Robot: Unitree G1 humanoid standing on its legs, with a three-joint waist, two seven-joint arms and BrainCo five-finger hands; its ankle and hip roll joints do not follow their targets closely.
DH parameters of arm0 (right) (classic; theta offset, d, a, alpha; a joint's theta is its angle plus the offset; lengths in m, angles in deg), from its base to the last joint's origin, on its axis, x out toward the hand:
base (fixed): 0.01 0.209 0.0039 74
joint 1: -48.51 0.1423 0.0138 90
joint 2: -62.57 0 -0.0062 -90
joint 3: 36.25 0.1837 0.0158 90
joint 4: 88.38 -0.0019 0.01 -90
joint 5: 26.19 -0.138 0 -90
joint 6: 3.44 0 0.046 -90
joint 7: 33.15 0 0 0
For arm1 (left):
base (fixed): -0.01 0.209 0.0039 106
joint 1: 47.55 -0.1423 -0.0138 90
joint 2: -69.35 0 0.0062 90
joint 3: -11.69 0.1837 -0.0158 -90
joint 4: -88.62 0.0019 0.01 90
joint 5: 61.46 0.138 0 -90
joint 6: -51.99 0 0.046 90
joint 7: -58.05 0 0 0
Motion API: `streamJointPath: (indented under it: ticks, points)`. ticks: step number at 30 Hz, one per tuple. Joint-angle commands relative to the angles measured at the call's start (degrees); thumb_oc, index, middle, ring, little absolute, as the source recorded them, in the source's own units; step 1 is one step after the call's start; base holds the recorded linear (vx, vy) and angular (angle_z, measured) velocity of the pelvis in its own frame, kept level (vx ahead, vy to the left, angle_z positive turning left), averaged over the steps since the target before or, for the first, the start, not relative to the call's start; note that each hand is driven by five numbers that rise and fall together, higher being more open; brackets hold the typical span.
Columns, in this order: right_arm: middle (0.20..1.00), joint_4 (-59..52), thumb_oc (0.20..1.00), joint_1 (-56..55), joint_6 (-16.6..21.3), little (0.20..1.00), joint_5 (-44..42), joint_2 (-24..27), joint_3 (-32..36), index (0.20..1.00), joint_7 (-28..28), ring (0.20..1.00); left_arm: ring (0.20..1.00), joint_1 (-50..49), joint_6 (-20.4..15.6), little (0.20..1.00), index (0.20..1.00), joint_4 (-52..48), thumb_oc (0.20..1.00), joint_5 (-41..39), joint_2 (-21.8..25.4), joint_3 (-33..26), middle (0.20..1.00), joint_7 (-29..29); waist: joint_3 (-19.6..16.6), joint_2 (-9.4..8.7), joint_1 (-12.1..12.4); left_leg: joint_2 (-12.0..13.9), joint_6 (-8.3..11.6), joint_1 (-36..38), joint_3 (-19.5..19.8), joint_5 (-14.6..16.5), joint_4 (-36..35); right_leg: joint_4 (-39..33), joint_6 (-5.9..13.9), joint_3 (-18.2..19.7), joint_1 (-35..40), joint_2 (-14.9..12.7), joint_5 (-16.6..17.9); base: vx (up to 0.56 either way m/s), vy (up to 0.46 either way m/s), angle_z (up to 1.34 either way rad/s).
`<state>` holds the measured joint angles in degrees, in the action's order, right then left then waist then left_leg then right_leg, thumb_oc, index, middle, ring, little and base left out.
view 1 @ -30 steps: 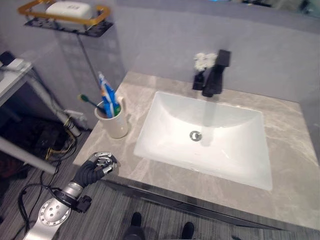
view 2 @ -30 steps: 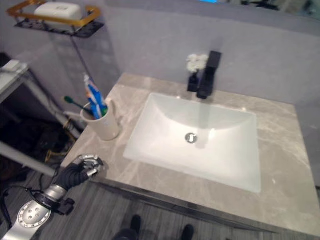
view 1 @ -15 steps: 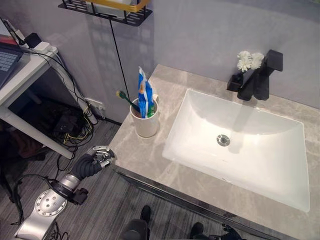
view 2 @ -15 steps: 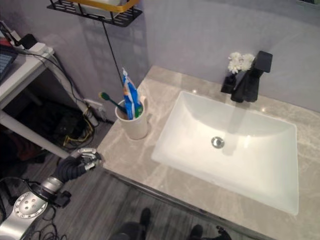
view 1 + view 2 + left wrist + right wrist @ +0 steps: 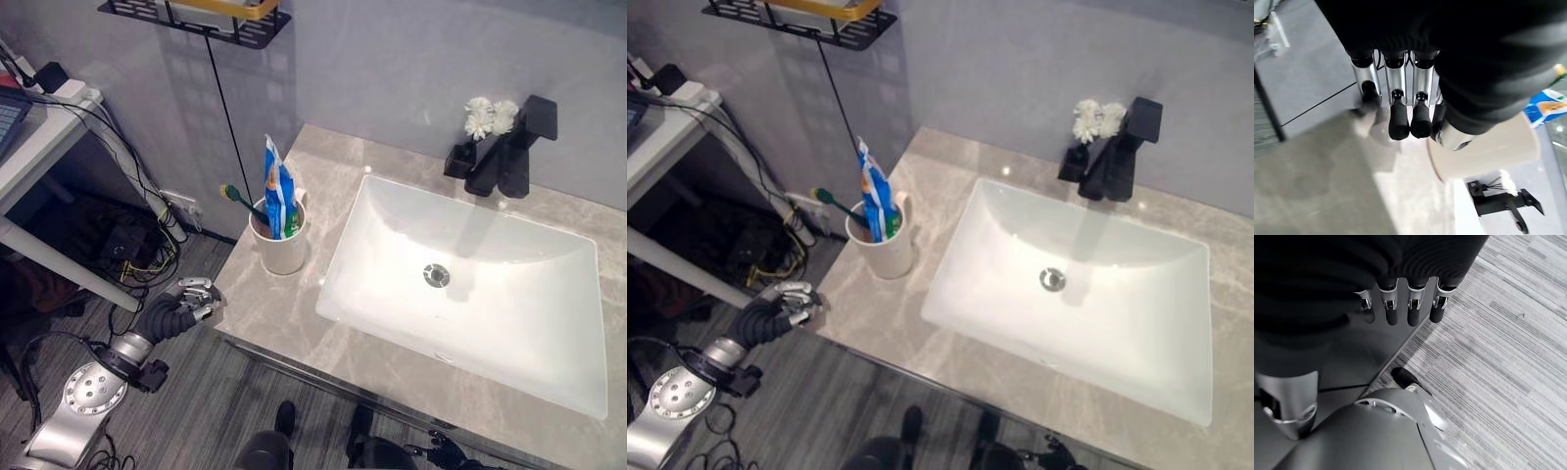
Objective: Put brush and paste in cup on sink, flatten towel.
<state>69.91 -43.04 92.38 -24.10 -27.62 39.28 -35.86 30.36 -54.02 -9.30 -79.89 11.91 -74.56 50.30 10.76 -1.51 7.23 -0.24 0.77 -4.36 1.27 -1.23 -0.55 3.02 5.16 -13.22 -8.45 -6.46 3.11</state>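
Note:
A cream cup (image 5: 281,247) stands on the grey marble counter (image 5: 279,318), left of the basin. A blue toothpaste tube (image 5: 279,188) and a green-headed toothbrush (image 5: 233,194) stand in it, the brush leaning left. My left hand (image 5: 191,299) hovers at the counter's front left corner, a short way in front of the cup and apart from it. Its fingers (image 5: 1399,113) are curled nearly shut and hold nothing, with the cup (image 5: 1488,152) and tube (image 5: 1547,105) just past them. My right hand (image 5: 1410,308) hangs low over the striped floor, fingers relaxed and empty.
A white rectangular basin (image 5: 460,279) fills the counter's middle. A black faucet (image 5: 507,149) with a white flower (image 5: 485,116) stands behind it. A black wall shelf (image 5: 196,15) hangs above the cup. A white desk (image 5: 39,122) and cables (image 5: 137,245) lie to the left.
The camera has swung, so the whole scene sits further right than a second ago. My left hand stays by the counter's front left corner. The cup and its contents are unchanged.

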Motion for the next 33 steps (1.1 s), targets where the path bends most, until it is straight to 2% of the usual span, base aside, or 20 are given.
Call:
streamJointPath:
  ticks: [1, 2, 5, 6, 7, 8, 9, 10, 11, 14, 17, 23, 24, 25, 26, 27, 28, 29, 31, 33]
  points:
    - [1.0, -0.4, 1.0, -0.5, -0.4, 1.0, 1.8, 2.3, -2.8, 1.0, -1.0, 1.0, 0.2, 0.9, -2.4, 0.2, 0.2, -3.5, 0.2, -2.1, -1.2, 1.8, 0.2, -1.2, -1.8, 0.22, -1.5, -2.8, -0.03, -2.7, -5.2, 0.3, 1.3, 1.1, 0.92, 3.5, -0.3, 2.6, -0.2, -0.02, -0.124, -0.01]
    - [1.0, -0.4, 1.0, -0.5, -0.4, 1.0, 1.8, 2.3, -2.8, 1.0, -1.0, 1.0, 0.2, 0.9, -2.4, 0.2, 0.2, -3.4, 0.2, -2.1, -1.2, 1.8, 0.2, -1.2, -1.8, 0.29, -1.5, -2.8, 0.0, -2.9, -5.1, 0.4, 1.5, 0.8, 0.9, 3.4, -0.2, 2.6, 0.0, -0.05, -0.092, 0.12]
    - [1.0, -1.1, 1.0, -0.6, 0.0, 1.0, 1.7, 4.2, -2.0, 1.0, -2.4, 1.0, 0.2, 2.9, -2.4, 0.2, 0.2, -3.6, 0.2, -2.1, -1.4, 4.5, 0.2, -1.7, -0.8, 0.42, -2.2, -2.2, 2.28, -6.6, -5.4, -0.3, 5.4, -2.0, 0.61, 1.6, 0.7, 2.4, 0.8, -0.13, -0.129, 0.44]
    - [1.0, -1.1, 1.0, -0.9, 0.0, 1.0, 1.7, 5.0, -0.6, 1.0, -2.9, 1.0, 0.2, 5.3, -2.2, 0.2, 0.2, -2.8, 0.2, -2.2, -1.2, 6.5, 0.2, -1.8, -0.5, 0.56, -3.7, -0.6, 3.05, -8.4, -9.0, -0.2, 8.1, -2.5, 0.47, 0.0, 0.5, 1.6, 1.4, -0.18, -0.113, 0.91]
    - [1.0, -0.8, 1.0, -1.3, -0.3, 1.0, 1.7, 4.9, 0.3, 1.0, -3.3, 1.0, 0.2, 6.0, -1.8, 0.2, 0.2, -2.7, 0.2, -2.0, -2.4, 7.6, 0.2, -2.1, -0.6, 0.26, -4.6, 0.5, 2.72, -7.3, -11.6, 3.1, 11.9, -2.3, 0.07, -1.2, 0.4, 0.7, 1.1, -0.15, -0.089, 1.59]
    - [1.0, -0.4, 1.0, -1.4, -0.4, 1.0, 1.5, 4.9, 0.8, 1.0, -3.6, 1.0, 0.2, 5.9, -1.9, 0.2, 0.2, -3.3, 0.2, -1.2, -2.3, 8.0, 0.2, -2.0, -0.6, 0.13, -4.7, -0.5, 2.6, -6.8, -10.5, 4.9, 14.6, -2.6, -0.32, -1.1, 0.3, 0.9, 1.3, -0.08, -0.036, 1.25]
    - [1.0, -0.4, 1.0, -1.3, -0.4, 1.0, 1.5, 4.9, 0.8, 1.0, -3.6, 1.0, 0.2, 5.9, -1.9, 0.2, 0.2, -3.3, 0.2, -1.2, -2.3, 8.0, 0.2, -2.0, -0.7, 0.07, -4.8, -0.5, 2.54, -7.1, -10.5, 4.8, 14.7, -2.7, -0.34, -1.2, 0.2, 0.8, 1.4, -0.07, -0.008, 0.77]
    - [1.0, -0.5, 1.0, -2.0, -0.2, 1.0, 1.3, 4.6, 1.3, 1.0, -4.0, 1.0, 0.2, 6.5, -2.0, 0.2, 0.2, -3.5, 0.2, -1.3, -2.5, 8.4, 0.2, -1.6, -1.5, 0.04, -6.0, -0.2, 1.98, -4.6, -11.1, 7.1, 13.6, -3.4, -0.16, -1.2, 0.1, 1.1, 1.6, -0.05, 0.01, -0.03]
    - [1.0, -0.5, 1.0, -1.9, -0.2, 1.0, 1.3, 4.6, 1.3, 1.0, -4.0, 1.0, 0.2, 6.5, -2.0, 0.2, 0.2, -3.4, 0.2, -1.2, -2.5, 8.4, 0.2, -1.6, -1.6, -0.08, -6.0, -0.4, 1.92, -4.7, -11.1, 6.8, 13.4, -3.4, -0.17, -1.2, -0.1, 0.9, 1.8, -0.03, 0.039, -0.02]
    - [1.0, 0.4, 1.0, -3.3, -0.5, 1.0, 1.9, 3.7, 1.4, 1.0, -3.7, 1.0, 0.2, 6.6, -2.0, 0.2, 0.2, -5.2, 0.2, -1.1, -2.7, 7.4, 0.2, -1.4, -3.1, 0.97, -7.5, -1.0, 1.36, -0.7, -11.0, 6.2, 6.1, -3.9, 0.54, -1.3, -0.3, 1.3, 2.3, 0.02, 0.073, 0.15]
    - [1.0, 1.4, 1.0, -4.0, -1.0, 1.0, 2.5, 3.0, 1.5, 1.0, -3.8, 1.0, 0.2, 6.6, -1.9, 0.2, 0.2, -5.1, 0.2, -1.5, -3.0, 7.3, 0.2, -1.3, -2.9, 1.35, -7.7, -1.8, 0.51, 0.0, -10.9, 5.9, 3.9, -3.2, 0.84, -0.9, -1.0, 0.8, 3.0, -0.03, 0.118, -0.03]
    - [1.0, 1.2, 1.0, -3.6, -1.5, 1.0, 3.3, 2.0, 2.1, 1.0, -4.1, 1.0, 0.2, 6.0, -1.9, 0.2, 0.2, -5.4, 0.2, -2.3, -3.1, 6.0, 0.2, -0.5, -2.6, 1.31, -8.5, -3.4, -1.03, 1.5, -13.1, 5.2, 0.6, -2.3, 2.77, 1.5, -3.4, -0.7, 6.1, -0.05, 0.154, -0.21]
    - [1.0, 1.5, 1.0, -2.5, -1.9, 1.0, 4.0, 1.6, 1.8, 1.0, -4.4, 1.0, 0.2, 5.8, -2.0, 0.2, 0.2, -5.3, 0.2, -2.4, -3.0, 5.3, 0.2, -0.2, -2.3, 1.18, -8.0, -3.3, -1.52, 2.2, -14.5, 4.9, -0.7, 0.6, 3.4, 0.7, -5.1, -1.3, 6.1, -0.07, 0.194, -0.47]
    - [1.0, 1.4, 1.0, -1.4, -2.2, 1.0, 5.3, 1.2, 1.1, 1.0, -4.5, 1.0, 0.2, 4.9, -1.9, 0.2, 0.2, -5.5, 0.2, -2.9, -3.5, 4.0, 0.2, 0.3, -1.5, 0.85, -6.5, -2.7, -1.42, 3.5, -17.3, 5.2, -1.7, 3.0, 4.67, -5.8, -6.5, -3.5, 6.6, -0.05, 0.15, -0.67]
    - [1.0, 1.4, 1.0, -1.4, -2.2, 1.0, 5.3, 1.2, 1.1, 1.0, -4.5, 1.0, 0.2, 4.8, -1.9, 0.2, 0.2, -5.6, 0.2, -2.9, -3.5, 3.9, 0.2, 0.3, -1.4, 0.86, -6.5, -2.7, -1.43, 3.7, -17.4, 5.2, -1.7, 3.2, 4.7, -5.7, -6.5, -3.5, 6.5, 0.06, 0.095, -1.57]
    - [1.0, 1.2, 1.0, -0.6, -2.3, 1.0, 5.5, 0.9, 0.8, 1.0, -4.1, 1.0, 0.2, 4.0, -2.1, 0.2, 0.2, -6.2, 0.2, -2.0, -3.7, 3.1, 0.2, 0.2, -1.8, 0.74, -6.8, -2.4, -1.1, 5.6, -17.9, 6.3, -3.0, 1.9, 6.01, -7.0, -6.5, -5.0, 7.9, 0.07, 0.025, -1.26]
    - [1.0, 1.2, 1.0, -0.6, -2.3, 1.0, 5.5, 0.9, 0.7, 1.0, -4.1, 1.0, 0.2, 3.8, -2.1, 0.2, 0.2, -6.3, 0.2, -1.9, -3.7, 2.9, 0.2, 0.2, -1.8, 0.73, -6.8, -2.5, -1.13, 5.7, -17.9, 6.2, -3.2, 1.7, 6.08, -6.9, -6.4, -5.0, 8.2, 0.03, -0.034, -0.87]
    - [1.0, 1.3, 1.0, -0.5, -2.3, 1.0, 5.9, 0.8, 0.5, 1.0, -3.9, 1.0, 0.2, 4.0, -2.2, 0.2, 0.2, -6.4, 0.2, -2.4, -4.0, 2.5, 0.2, 0.2, -1.2, 0.36, -7.6, -2.2, -1.08, 5.5, -18.7, 5.2, -2.5, 0.4, 5.98, -5.4, -8.0, -6.4, 10.7, -0.04, -0.05, -0.01]
    - [1.0, 1.5, 1.0, -0.7, -2.3, 1.0, 6.3, 0.7, 0.4, 1.0, -3.8, 1.0, 0.2, 4.1, -2.1, 0.2, 0.2, -6.3, 0.2, -2.7, -3.9, 2.3, 0.2, 0.2, -0.9, 0.5, -7.6, -1.8, -1.03, 5.5, -18.6, 5.8, -1.5, -0.3, 6.12, -4.7, -8.1, -7.0, 11.0, -0.01, -0.058, -0.03]
    - [1.0, 1.9, 1.0, -1.3, -2.5, 1.0, 6.1, 0.3, 0.5, 1.0, -3.5, 1.0, 0.2, 4.4, -1.9, 0.2, 0.2, -5.7, 0.2, -2.4, -3.7, 2.5, 0.2, 0.0, -1.3, -0.32, -7.7, -2.2, -0.96, 5.9, -18.7, 6.5, -0.7, -2.2, 5.58, -4.3, -6.4, -6.6, 10.7, 0.05, -0.052, 0.05]
